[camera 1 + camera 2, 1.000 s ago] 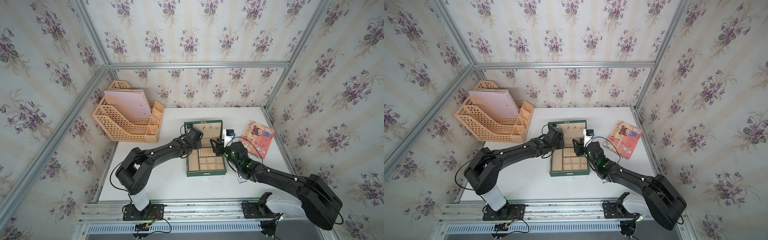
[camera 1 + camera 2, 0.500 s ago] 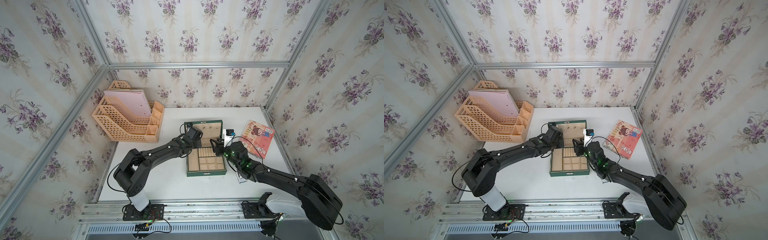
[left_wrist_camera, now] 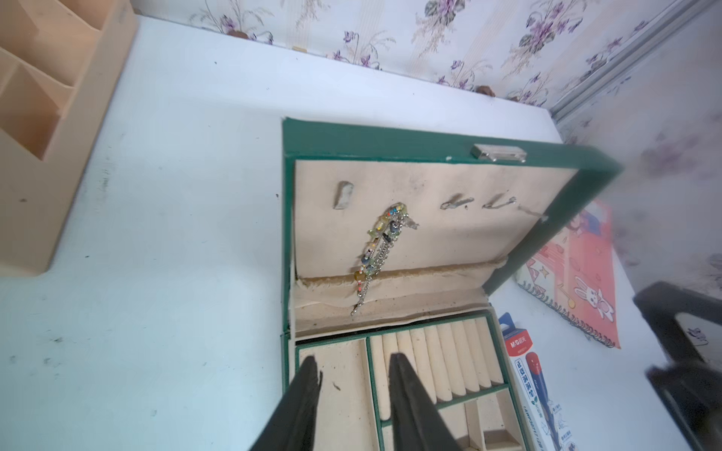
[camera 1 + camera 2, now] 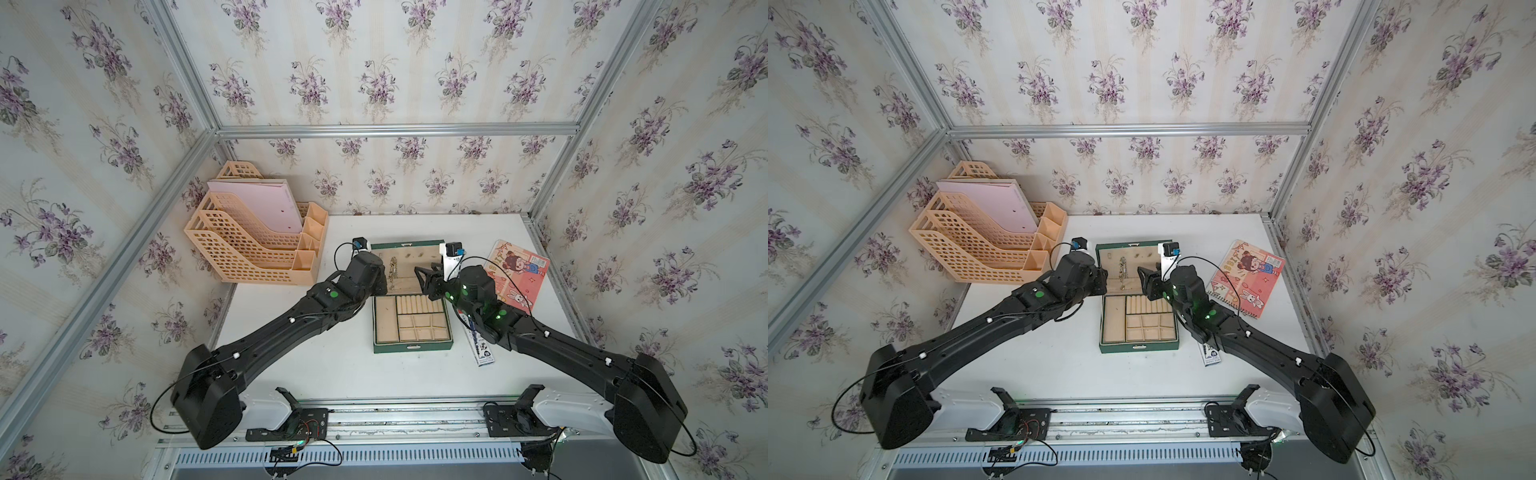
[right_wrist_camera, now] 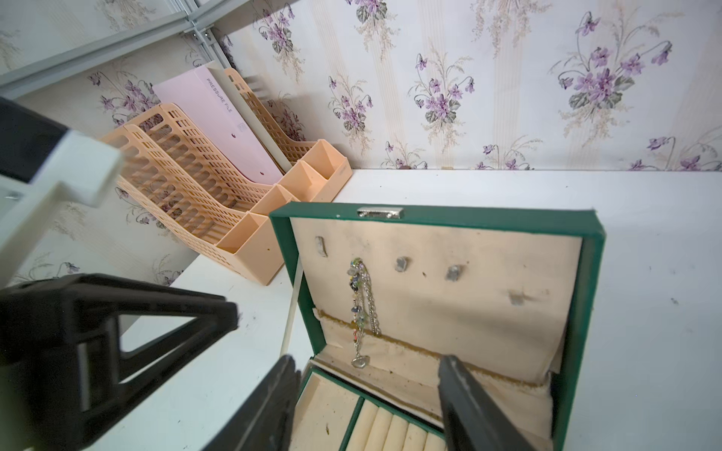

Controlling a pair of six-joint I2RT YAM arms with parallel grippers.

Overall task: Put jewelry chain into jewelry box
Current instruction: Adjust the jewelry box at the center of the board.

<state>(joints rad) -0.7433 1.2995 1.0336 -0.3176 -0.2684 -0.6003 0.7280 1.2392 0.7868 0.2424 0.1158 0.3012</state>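
Jewelry box sat open about mid-worktop, its lid tipped back toward the far edge and a metal clasp on the lid's top rim.

Jewelry chain hung on the lid's beige lining, in the row of small metal hooks, on the left half of the lid. Its lower end trailed over the lip of the lining pocket, above the tray.

Left gripper: fingers apart and empty, poised over the long left compartment of the tray, tips pointing at the lid below the chain.

Right gripper: fingers set wide apart and empty, over the hinge end of the tray, framing the chain's bottom charm in the right wrist view.

The two grippers faced each other closely across the lid. A finger of the left one showed in the right wrist view just beside the box's left wall.

Surroundings:
- Peach file organizer stood at the far-left corner, holding a pink folder. Its small front bins were near the lid's left side.
- Cartoon notebook lay by the right edge, apart from the box.
- Pen pack lay flat just right of the tray, its far end under the right arm. Whether it touched the box, I could not tell.
- Flowered wallpaper closed in the far, left and right sides.
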